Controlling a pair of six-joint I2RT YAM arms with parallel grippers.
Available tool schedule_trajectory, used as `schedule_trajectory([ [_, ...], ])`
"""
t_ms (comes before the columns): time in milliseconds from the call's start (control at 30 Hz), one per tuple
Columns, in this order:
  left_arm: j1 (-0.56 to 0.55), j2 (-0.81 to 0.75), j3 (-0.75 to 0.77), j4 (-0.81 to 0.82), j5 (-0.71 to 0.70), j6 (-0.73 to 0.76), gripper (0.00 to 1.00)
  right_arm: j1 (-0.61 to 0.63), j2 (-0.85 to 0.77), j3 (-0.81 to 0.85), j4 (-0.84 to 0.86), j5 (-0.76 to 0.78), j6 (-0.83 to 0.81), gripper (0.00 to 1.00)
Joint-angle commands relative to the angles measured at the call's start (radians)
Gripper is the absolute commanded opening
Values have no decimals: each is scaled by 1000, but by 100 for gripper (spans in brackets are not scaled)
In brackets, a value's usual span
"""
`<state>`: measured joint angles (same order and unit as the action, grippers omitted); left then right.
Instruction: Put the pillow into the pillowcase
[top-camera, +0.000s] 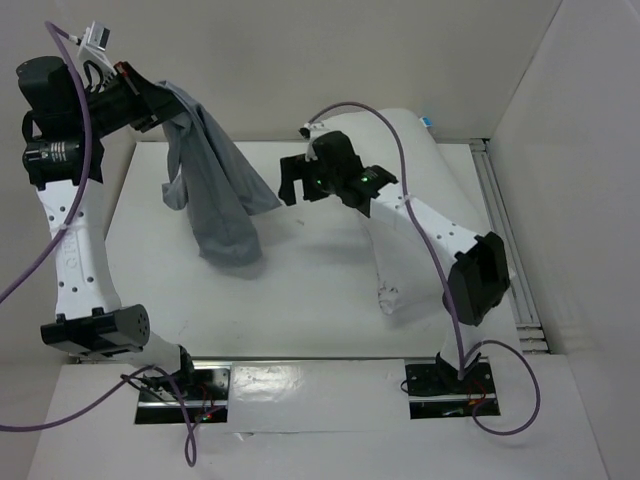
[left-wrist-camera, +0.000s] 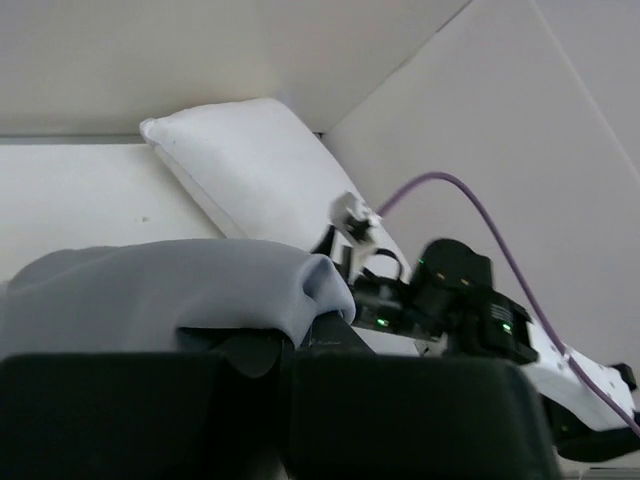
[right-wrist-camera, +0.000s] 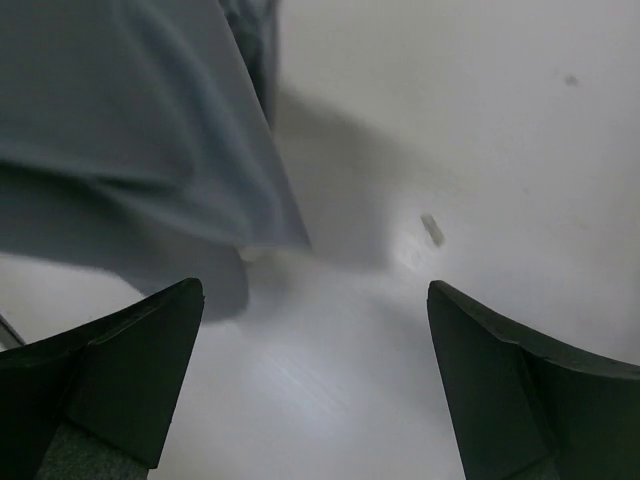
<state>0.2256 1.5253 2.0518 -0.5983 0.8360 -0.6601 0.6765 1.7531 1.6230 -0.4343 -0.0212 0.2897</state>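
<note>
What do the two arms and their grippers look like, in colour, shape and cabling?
The left arm and right arm have white link shells and black joint housings. The left gripper and right gripper are black; the right one's fingers are blunt wedges. A purple cable loops along each arm, and a green light glows by the right wrist.

Lighting is bright, diffuse and from overhead. The white counter (top-camera: 300, 295) carries soft shadows only, darkest beneath the hanging pillowcase (top-camera: 215, 200). The glossy strip (top-camera: 300, 385) at its near edge shows mild glare. Right wrist view: pillowcase blurred. Left wrist view: foreground dark and unfocused, pillow (left-wrist-camera: 250, 170) reasonably sharp.
</note>
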Motion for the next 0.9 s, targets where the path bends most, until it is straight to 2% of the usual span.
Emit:
schedule_trajectory([
  [0, -5, -67, 39, 65, 54, -10, 0, -11, 139, 106, 133, -187, -67, 100],
  [133, -5, -88, 16, 103, 80, -22, 0, -11, 221, 161, 180, -341, -57, 100],
  [200, -5, -88, 16, 103, 90, -32, 0, 8, 287, 210, 180, -327, -44, 100],
  [233, -5, -88, 7, 112, 91, -32, 0, 8, 310, 242, 180, -327, -35, 94],
  [300, -5, -88, 7, 112, 91, -32, 0, 8, 373, 299, 164, -425, -21, 66],
  [367, -5, -88, -2, 112, 81, -23, 0, -2, 364, 322, 152, -445, -5, 19],
  [400, -5, -97, -2, 100, 69, -22, 0, -2, 341, 296, 161, -418, 5, 0],
  [600, -5, -106, -24, 80, 40, -3, 0, -31, -71, -6, 247, -157, 14, 0],
  [667, -5, -106, -33, 80, 40, -3, 0, -31, -207, -40, 247, -94, 3, 0],
  [867, -5, -126, -51, 89, 29, -22, 0, -41, -409, -100, 190, -54, -6, 0],
])
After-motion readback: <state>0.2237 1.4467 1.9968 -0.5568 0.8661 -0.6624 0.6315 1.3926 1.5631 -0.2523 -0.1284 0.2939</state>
